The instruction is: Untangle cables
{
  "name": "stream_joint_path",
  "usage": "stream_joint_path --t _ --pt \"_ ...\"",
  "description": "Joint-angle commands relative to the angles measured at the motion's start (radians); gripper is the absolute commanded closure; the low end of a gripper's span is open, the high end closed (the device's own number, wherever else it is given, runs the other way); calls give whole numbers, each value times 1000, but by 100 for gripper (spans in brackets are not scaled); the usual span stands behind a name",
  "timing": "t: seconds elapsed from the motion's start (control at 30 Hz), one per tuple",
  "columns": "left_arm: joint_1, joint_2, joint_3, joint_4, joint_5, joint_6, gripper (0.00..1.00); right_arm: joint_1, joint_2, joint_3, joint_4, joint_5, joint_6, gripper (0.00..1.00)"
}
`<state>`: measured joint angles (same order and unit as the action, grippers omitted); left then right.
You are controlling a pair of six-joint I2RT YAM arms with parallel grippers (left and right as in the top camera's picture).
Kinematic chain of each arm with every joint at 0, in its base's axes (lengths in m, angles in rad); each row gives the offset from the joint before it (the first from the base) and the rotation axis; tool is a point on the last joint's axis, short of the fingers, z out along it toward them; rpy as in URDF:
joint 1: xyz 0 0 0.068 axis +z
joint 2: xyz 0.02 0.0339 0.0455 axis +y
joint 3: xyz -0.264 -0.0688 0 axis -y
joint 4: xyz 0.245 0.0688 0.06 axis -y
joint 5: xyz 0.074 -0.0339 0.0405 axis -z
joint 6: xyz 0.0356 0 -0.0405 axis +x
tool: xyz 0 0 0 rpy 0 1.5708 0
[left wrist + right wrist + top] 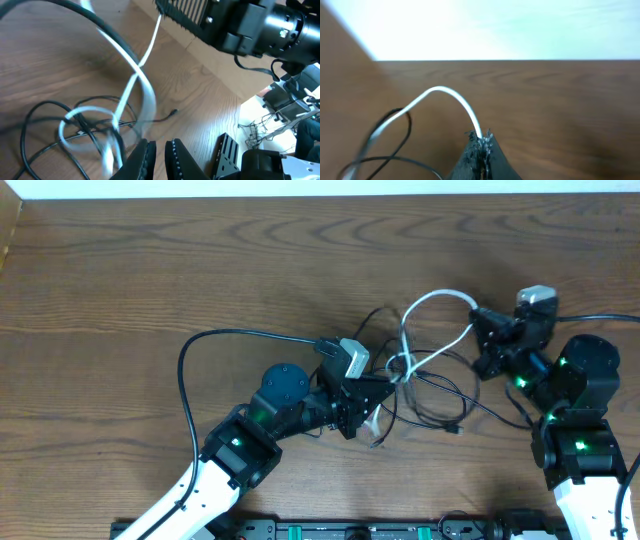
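Matt wood-grain table; smooth, plastic-coated black and white cables.

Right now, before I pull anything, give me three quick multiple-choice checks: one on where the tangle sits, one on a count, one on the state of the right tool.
1. Where does the tangle of cables lie?
A. between the left tool and the right tool
B. at the far left corner
C. hanging over the near edge

2. How many of the cords are white?
A. none
B. one
C. three

3. What is the right tool doing?
A. wide open, holding nothing
B. shut on a black cord
C. shut on the white cable

Answers:
1 A: the overhead view shows the loops lying between the two tools.
2 B: a single white cord arcs among the black ones.
3 C: the right wrist view shows its fingers closed on the white cable.
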<state>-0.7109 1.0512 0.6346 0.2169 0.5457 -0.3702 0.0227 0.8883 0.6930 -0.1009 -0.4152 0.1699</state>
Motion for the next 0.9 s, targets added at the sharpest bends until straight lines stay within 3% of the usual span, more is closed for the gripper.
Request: stream_joint_path --t 0.0,0.23,0.47,0.57,0.67,0.87 --pt "-3 -13 13 2 16 -9 87 -4 -1 15 19 159 -102 99" --pt "-3 -13 13 2 15 -9 87 -4 0 15 14 137 -130 99" --pt "-3 -11 13 2 -16 -8 84 -4 0 15 7 -58 -114 99" --pt "-3 1 13 2 -58 -5 70 -4 0 15 7 -138 -114 99" --pt "-3 26 13 2 -94 -5 66 -4 0 15 7 -216 -111 99" --pt "-3 100 13 27 -94 -5 45 -4 0 15 7 -338 -111 99"
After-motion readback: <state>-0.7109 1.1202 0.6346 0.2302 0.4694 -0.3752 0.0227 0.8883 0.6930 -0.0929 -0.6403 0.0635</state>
